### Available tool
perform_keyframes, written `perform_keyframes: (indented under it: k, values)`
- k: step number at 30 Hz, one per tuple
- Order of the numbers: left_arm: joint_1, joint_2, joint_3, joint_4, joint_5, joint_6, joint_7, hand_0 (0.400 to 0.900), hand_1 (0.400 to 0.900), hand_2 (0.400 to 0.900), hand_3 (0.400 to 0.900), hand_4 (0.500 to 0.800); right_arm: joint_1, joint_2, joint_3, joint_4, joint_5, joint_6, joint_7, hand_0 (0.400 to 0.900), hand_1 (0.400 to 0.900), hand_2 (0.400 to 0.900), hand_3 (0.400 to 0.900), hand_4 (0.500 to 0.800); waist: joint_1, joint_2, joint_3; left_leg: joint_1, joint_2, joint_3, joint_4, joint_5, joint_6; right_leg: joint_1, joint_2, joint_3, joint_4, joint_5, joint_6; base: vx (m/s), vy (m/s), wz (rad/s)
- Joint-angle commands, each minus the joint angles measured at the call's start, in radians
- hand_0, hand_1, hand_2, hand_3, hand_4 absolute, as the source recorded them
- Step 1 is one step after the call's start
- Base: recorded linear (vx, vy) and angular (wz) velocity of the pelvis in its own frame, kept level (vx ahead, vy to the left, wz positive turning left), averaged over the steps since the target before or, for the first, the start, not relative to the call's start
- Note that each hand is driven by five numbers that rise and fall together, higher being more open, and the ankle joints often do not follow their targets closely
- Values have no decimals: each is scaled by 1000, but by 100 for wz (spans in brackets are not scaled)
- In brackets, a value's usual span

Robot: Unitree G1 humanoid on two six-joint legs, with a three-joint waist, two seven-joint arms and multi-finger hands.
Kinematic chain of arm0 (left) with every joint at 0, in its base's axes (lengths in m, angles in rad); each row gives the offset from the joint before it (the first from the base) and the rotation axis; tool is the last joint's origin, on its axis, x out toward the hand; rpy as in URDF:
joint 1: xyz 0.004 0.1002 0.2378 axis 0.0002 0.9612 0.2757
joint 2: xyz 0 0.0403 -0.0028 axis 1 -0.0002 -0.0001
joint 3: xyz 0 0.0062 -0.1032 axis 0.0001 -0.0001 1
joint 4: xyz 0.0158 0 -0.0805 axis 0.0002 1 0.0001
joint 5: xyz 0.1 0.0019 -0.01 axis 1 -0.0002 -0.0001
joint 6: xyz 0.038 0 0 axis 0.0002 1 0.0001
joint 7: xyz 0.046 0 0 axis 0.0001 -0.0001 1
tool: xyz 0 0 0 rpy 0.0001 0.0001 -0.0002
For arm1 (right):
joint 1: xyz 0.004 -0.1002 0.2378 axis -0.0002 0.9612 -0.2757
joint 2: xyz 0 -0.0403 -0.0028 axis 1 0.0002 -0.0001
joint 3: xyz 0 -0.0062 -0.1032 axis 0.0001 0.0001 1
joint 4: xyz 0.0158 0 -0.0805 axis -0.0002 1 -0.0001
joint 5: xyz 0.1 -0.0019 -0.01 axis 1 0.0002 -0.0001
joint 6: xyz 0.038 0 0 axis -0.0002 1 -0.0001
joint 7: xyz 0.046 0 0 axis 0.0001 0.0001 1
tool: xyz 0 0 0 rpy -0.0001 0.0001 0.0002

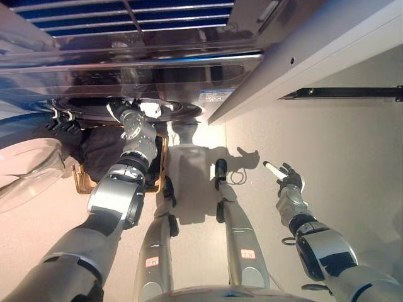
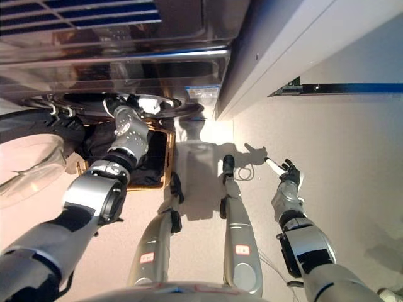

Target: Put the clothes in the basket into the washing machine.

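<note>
The washing machine [image 1: 126, 69] fills the top of the view, its round drum opening [image 1: 182, 112] facing down toward me. Its glass door [image 1: 25, 170] hangs open at the left. Under the opening stands a brown-rimmed basket [image 1: 162, 170] with dark clothes [image 1: 101, 151] in it. My left hand [image 1: 129, 116] is raised above the basket at the rim of the drum opening; its fingers are partly hidden there, with something white [image 1: 151, 108] beside them. My right hand [image 1: 288, 181] is out to the right over the floor, holding a white stick-like object.
A white cabinet side [image 1: 315, 50] runs diagonally right of the washer. A black strip [image 1: 340, 93] lies along the floor at the right. Beige floor [image 1: 352, 163] spreads around my right hand.
</note>
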Motion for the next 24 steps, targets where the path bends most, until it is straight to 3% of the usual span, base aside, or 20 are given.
perform_keyframes:
  k: [1, 6, 9, 11, 17, 24]
  values:
    - [-84, -6, 35, -25, -103, -155, -97, 400, 400, 400, 400, 500, 75, -54, 31, 52, 0, -25, -19, 900, 900, 900, 900, 800, 15, 27, -127, 45, 51, -72, -76, 15, -85, 80, 38, -11, -27, -27, 41, 62, -22, -14]
    - [-112, -25, 52, -59, -154, -187, -148, 400, 400, 400, 400, 500, 79, -78, 33, 61, -12, -24, 5, 900, 900, 900, 900, 800, 0, 22, -158, 59, 62, -58, -99, 20, -89, 76, 50, 0, -41, -21, 41, 41, -17, -14]
    - [-96, -30, 50, -58, -184, -172, -211, 400, 400, 400, 400, 500, 99, -96, 24, 72, -9, -24, 31, 900, 900, 900, 900, 800, -9, 19, -166, 65, 67, -47, -111, 22, -91, 72, 58, 10, -54, -12, 42, 17, 3, -14]
    - [-86, -34, 56, -49, -212, -167, -238, 900, 900, 900, 900, 800, 108, -104, 20, 81, -9, -20, 46, 900, 900, 900, 900, 800, -11, 19, -168, 66, 70, -45, -112, 23, -92, 72, 59, 14, -60, -9, 42, 16, 3, -12]
    - [-42, -30, 50, -34, -231, -148, -295, 900, 900, 900, 900, 800, 131, -130, 4, 106, -1, -23, 76, 900, 900, 900, 900, 800, -10, 28, -179, 57, 72, -45, -100, 16, -92, 59, 59, 24, -57, -10, 37, 5, 1, -4]
    - [16, -29, 26, -13, -158, -128, -275, 900, 900, 900, 900, 800, 146, -132, -6, 112, -13, -30, 80, 900, 900, 900, 900, 800, 3, 49, -191, 56, 69, -63, -104, 20, -95, 65, 54, 14, -55, -14, 34, -7, -9, 10]
